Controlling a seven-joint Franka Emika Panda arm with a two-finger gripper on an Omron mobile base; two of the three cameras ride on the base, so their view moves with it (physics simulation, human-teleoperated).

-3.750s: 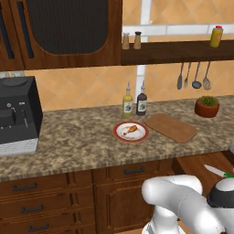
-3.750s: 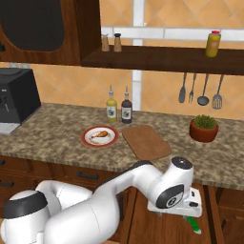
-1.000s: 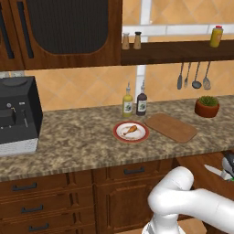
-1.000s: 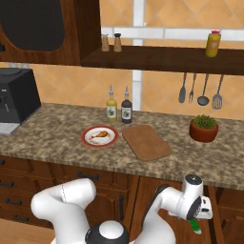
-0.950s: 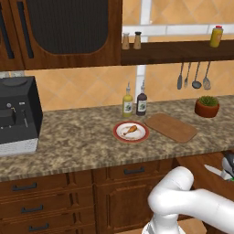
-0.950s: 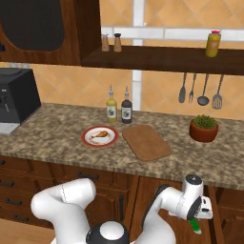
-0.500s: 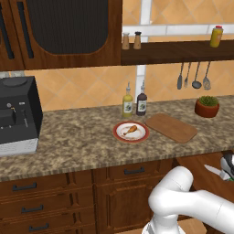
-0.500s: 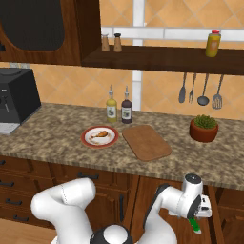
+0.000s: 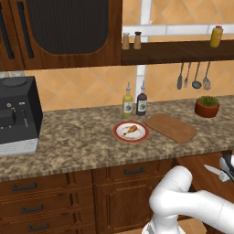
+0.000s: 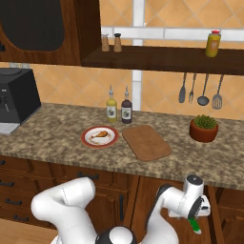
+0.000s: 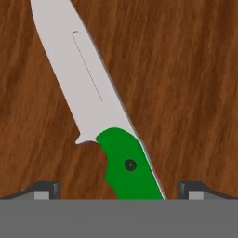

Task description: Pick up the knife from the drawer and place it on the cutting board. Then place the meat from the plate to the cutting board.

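The knife (image 11: 130,165), green-handled with a silver blade, lies flat on the wooden floor of the open drawer (image 11: 186,93). My gripper (image 11: 120,191) hangs open just over it, one fingertip on each side of the handle, not touching it. From the right base view, the gripper (image 10: 194,215) is low inside the drawer with the green handle (image 10: 194,225) poking out below it. On the counter, the cutting board (image 9: 171,127) lies bare beside the red-rimmed plate (image 9: 117,133), which carries the meat (image 9: 130,129).
Two bottles (image 9: 134,102) stand behind the plate. A potted plant (image 9: 208,106) sits right of the board, under hanging utensils (image 9: 192,75). A black coffee machine (image 9: 16,114) is at the far left. Closed drawers (image 9: 27,201) line the cabinet front.
Since the earliest frames, the arm has swung right and down into the drawer. Over the last second, the hand has barely moved, and the jaws have stayed open.
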